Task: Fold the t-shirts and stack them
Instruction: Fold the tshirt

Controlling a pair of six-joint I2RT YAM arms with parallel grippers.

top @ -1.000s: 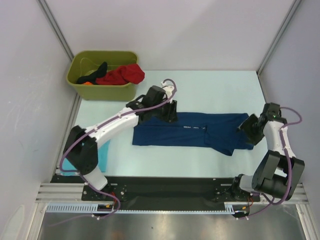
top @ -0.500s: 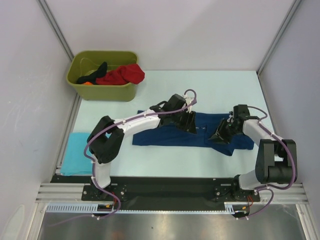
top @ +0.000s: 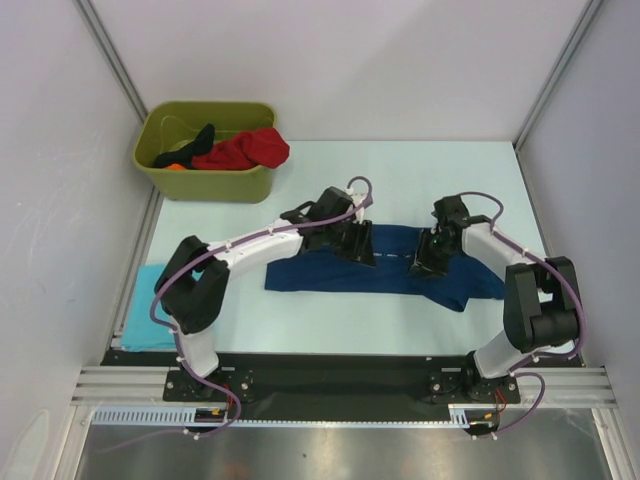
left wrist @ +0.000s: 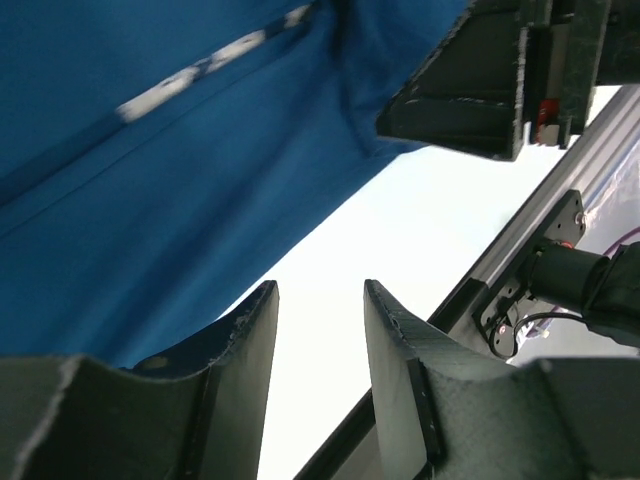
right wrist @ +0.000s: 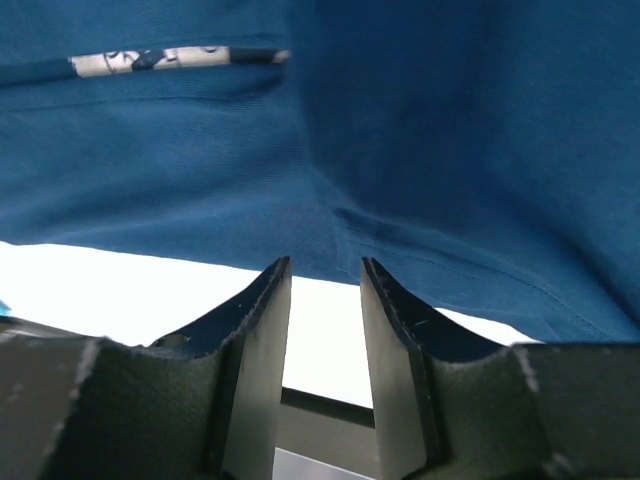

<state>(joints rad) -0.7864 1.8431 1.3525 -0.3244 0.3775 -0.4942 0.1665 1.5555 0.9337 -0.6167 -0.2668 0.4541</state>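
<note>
At the near left of the table [top: 420, 180], a light turquoise t-shirt [top: 138, 315] lies flat, partly hidden behind the left arm's elbow. Further in, across the middle, the navy blue t-shirt [top: 320, 275] lies as a long band running left to right. A thin strip of grey-white print [right wrist: 150, 60] shows along one crease. Both grippers are down over the near half of the band, the left gripper [top: 357, 252] near its middle and the right gripper [top: 424, 266] further right. In each wrist view the fingers stand apart, with bare table showing in the gap and an edge of the shirt by the tips; neither clamps cloth. At the far left corner, the olive-green bin [top: 205, 186] holds a red t-shirt [top: 250, 150] and a black t-shirt [top: 200, 135], both bunched.
</note>
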